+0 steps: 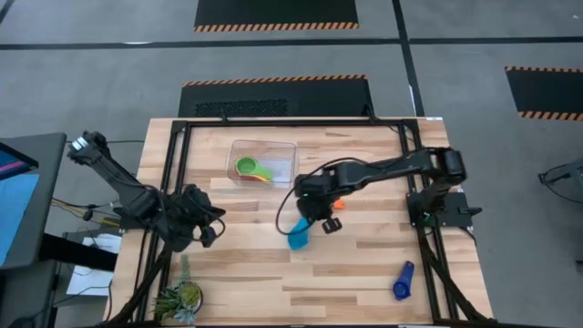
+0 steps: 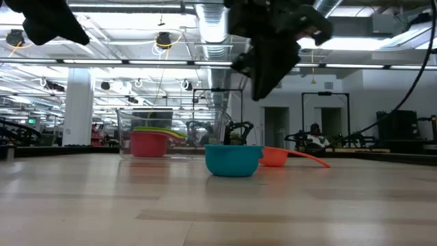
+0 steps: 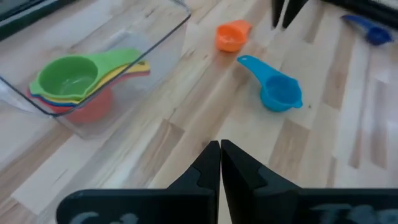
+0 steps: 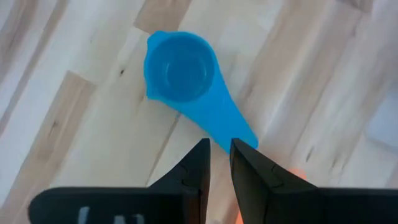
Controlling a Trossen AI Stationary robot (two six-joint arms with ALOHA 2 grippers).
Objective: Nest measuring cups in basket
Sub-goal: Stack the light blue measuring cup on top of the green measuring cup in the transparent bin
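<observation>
Three cups lie outside the basket (image 1: 231, 157). Right gripper (image 4: 217, 155) hovers above the light blue cup's (image 4: 180, 71) handle, jaws narrowly spread, seemingly empty; a shallow pinch could slip off. Left gripper (image 3: 220, 163) waits, jaws pressed together.

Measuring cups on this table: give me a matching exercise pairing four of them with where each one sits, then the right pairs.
Cups:
1. green cup
2. light blue cup
3. orange cup
4. dark blue cup

Places:
A. alone near the table's right front corner
B. on top of the stack in the basket
C. on the table under the right gripper
D. just right of the light blue cup

Pairs: 1-B, 2-C, 3-D, 4-A
</observation>
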